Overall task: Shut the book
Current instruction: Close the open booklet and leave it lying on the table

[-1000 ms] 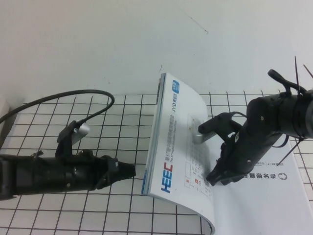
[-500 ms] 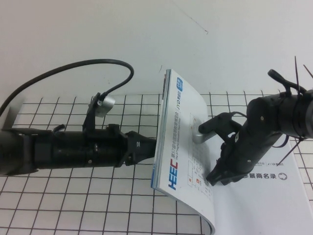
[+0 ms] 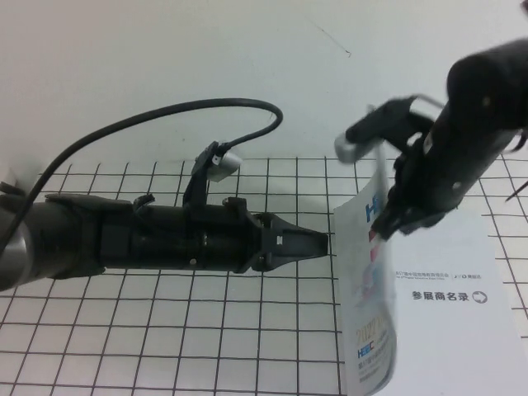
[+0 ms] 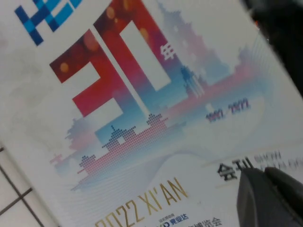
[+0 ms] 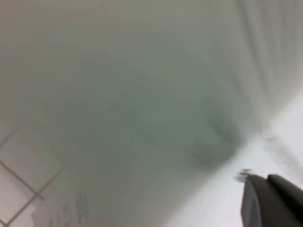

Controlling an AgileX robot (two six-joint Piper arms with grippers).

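Glossy cover [image 3: 363,272] stands nearly upright, long axis running toward me; book [image 3: 462,322] open on the bench [image 3: 165,330], right side. My right hand [image 3: 390,216] is at cover's top edge. My left hand [image 3: 320,244], tips pressed together, sits just left of cover, so it looks better placed to push it shut rightward.

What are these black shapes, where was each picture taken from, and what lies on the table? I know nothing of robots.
The black shapes are a robot's left arm and right arm, each ending in a pincer called a gripper. One picture looks down from a raised camera; the other two come from cameras on the wrists. On the gridded table lies an open book, its cover standing nearly upright. The left gripper, shut, points at the cover's outer face. The right gripper is at the cover's upper edge; whether it holds it, I cannot tell.
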